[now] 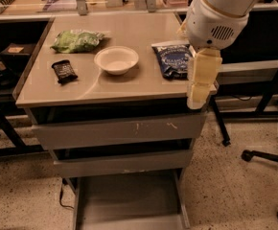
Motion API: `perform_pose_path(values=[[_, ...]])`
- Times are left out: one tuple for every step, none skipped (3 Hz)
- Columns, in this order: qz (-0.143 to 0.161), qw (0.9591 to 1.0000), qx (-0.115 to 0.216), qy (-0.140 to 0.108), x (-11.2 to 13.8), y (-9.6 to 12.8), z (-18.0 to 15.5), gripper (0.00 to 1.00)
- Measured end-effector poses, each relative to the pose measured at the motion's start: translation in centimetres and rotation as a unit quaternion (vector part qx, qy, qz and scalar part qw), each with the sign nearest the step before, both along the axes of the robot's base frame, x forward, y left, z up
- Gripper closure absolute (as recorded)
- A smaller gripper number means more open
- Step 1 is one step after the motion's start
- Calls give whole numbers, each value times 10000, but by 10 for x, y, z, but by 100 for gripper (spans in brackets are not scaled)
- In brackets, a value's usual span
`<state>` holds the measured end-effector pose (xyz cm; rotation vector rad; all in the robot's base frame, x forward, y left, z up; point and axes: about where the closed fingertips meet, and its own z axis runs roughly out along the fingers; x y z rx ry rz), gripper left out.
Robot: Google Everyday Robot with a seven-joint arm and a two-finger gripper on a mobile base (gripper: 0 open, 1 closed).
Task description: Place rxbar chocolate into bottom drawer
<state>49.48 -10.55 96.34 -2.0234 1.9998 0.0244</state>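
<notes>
The rxbar chocolate is a small black wrapper lying flat on the left side of the cabinet top. The bottom drawer is pulled out at the foot of the cabinet, with its flat grey floor showing. My gripper hangs pale yellow below the white arm housing, at the cabinet's right front corner. It is just right of the blue bag and far to the right of the rxbar. It holds nothing that I can see.
A green bag, a white bowl and a blue bag lie on the cabinet top. The two upper drawers are closed. Desks stand behind, and chair legs are at the right.
</notes>
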Motion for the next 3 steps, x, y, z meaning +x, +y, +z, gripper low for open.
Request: perform_pose_path(values=[[134,9997,26,-181,30,22,4,0],[463,9985,78,-266,71,61,8,0],[860,9954,244,-343,109,113,15,0]])
